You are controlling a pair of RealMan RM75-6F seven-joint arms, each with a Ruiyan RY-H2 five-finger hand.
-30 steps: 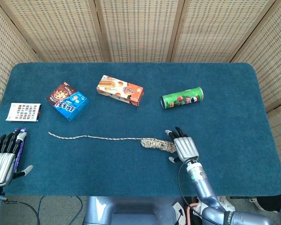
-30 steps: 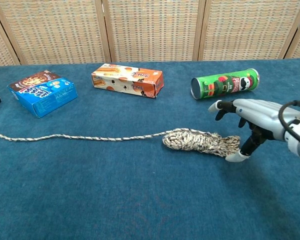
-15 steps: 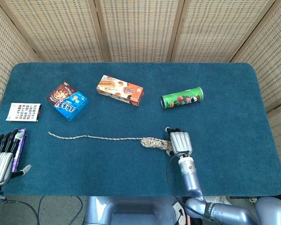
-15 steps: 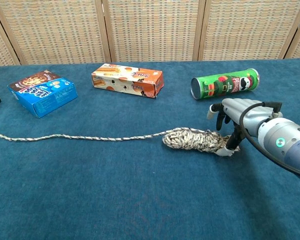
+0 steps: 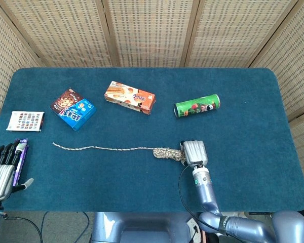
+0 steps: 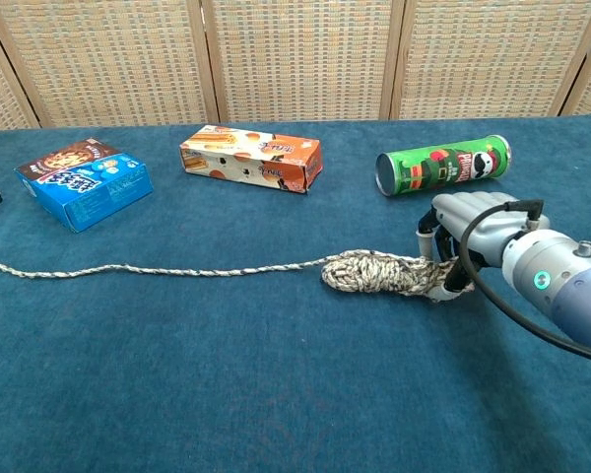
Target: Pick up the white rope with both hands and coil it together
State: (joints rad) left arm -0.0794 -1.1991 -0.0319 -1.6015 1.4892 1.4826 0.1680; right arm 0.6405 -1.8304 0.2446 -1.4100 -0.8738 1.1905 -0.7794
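The right hand [image 6: 453, 236] curls around the bunched, braided end of the white rope [image 6: 374, 273]; the left hand [image 5: 4, 164] rests open, fingers straight.

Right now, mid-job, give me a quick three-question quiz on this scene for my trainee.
1. True or false: the right hand is at the bunched end of the white rope.
2. Which thing lies nearest the right hand: (a) the green can, (b) the orange box, (c) the blue box?
3. Fill in: the left hand touches ___ of the rope.

Key: 1 true; 2 a; 3 none, since it rests at the table's left edge, apart from the rope's thin tail.
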